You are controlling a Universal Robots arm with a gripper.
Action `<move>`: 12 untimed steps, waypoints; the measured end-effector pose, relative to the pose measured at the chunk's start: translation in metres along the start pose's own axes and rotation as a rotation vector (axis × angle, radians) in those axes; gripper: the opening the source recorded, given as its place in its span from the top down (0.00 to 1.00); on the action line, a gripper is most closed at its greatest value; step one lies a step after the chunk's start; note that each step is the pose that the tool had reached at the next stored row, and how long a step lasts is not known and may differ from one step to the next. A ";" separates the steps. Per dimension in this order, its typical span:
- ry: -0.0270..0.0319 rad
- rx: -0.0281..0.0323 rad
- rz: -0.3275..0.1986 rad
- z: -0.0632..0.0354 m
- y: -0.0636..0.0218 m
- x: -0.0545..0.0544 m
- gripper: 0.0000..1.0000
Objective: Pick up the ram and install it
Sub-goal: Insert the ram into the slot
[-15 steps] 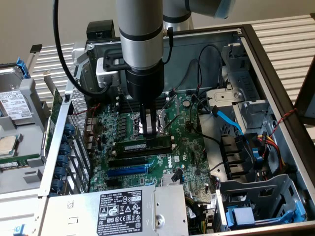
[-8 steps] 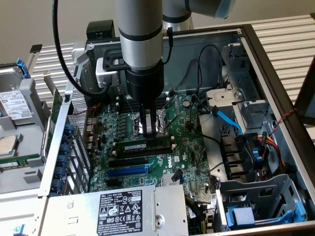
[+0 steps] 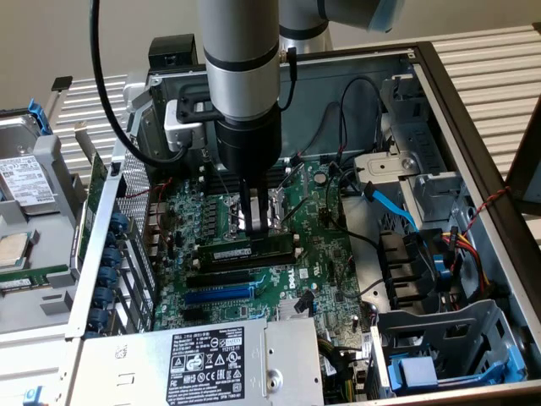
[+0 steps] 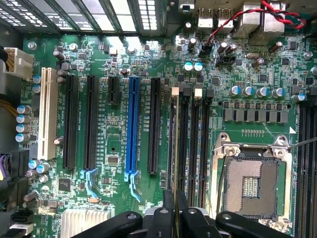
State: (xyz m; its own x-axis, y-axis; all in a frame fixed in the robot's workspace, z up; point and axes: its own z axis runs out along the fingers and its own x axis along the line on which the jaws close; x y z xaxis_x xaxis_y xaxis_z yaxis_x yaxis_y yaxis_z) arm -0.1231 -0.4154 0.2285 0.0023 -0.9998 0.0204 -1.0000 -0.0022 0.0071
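The ram [image 3: 230,251] is a narrow green stick with a pale label. It stands on its long edge along the black memory slots [image 4: 185,144] beside the CPU socket [image 4: 250,186]. My gripper [image 3: 248,233] comes straight down onto its top edge near the middle. In the wrist view the ram [image 4: 174,148] shows edge-on as a thin line running in between my black fingertips [image 4: 167,206], and the gripper [image 4: 174,202] is shut on it. Whether the stick is pressed fully into the slot I cannot tell.
The motherboard [image 3: 330,254] lies inside an open computer case. A blue expansion slot [image 4: 132,129] and black slots lie beside the memory slots. A power supply [image 3: 211,359] sits at the near edge. Blue and black cables [image 3: 393,211] and a drive cage [image 3: 448,355] crowd the exterior view's right.
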 end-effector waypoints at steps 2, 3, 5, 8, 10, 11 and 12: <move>-0.0003 0.0002 0.000 0.0001 0.0000 0.000 0.87; -0.0004 0.0001 0.000 0.0000 0.0000 0.000 0.87; -0.0004 0.0001 0.000 0.0000 0.0000 0.000 0.87; -0.0005 0.0002 0.000 -0.0002 0.0000 0.000 0.87; -0.0004 0.0001 0.000 -0.0010 0.0000 0.001 0.87; -0.0004 0.0000 0.000 -0.0015 0.0001 0.001 0.87; -0.0005 0.0001 0.000 -0.0022 0.0001 0.001 0.87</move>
State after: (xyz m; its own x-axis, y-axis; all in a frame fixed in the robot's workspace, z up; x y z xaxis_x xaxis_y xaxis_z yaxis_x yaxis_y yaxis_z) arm -0.1231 -0.4164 0.2307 0.0022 -0.9998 0.0200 -1.0000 -0.0021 0.0071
